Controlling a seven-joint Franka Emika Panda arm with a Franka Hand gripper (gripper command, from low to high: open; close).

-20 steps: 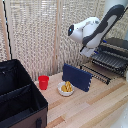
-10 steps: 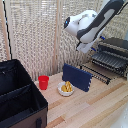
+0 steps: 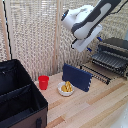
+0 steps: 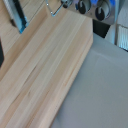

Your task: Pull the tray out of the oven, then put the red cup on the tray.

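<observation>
The red cup [image 3: 44, 82] stands upright on the wooden table, at the exterior view's left, beside the black case. The oven [image 3: 120, 46] sits at the far right. The slatted dark grey tray [image 3: 107, 59] sticks out of its front. My gripper [image 3: 80, 46] hangs in the air above the navy panel, between oven and cup, well apart from both. In the blurred wrist view, mostly bare wooden table and a grey surface show. That view shows neither cup nor tray.
A navy blue panel [image 3: 76, 76] leans on a thin black wire stand [image 3: 99, 75] below the gripper. A small white bowl [image 3: 65, 89] with yellow contents sits between the panel and the cup. A large black fabric case [image 3: 17, 102] fills the lower left.
The arm has drifted from the oven side toward the exterior view's left. Cup, bowl, panel and tray have not moved.
</observation>
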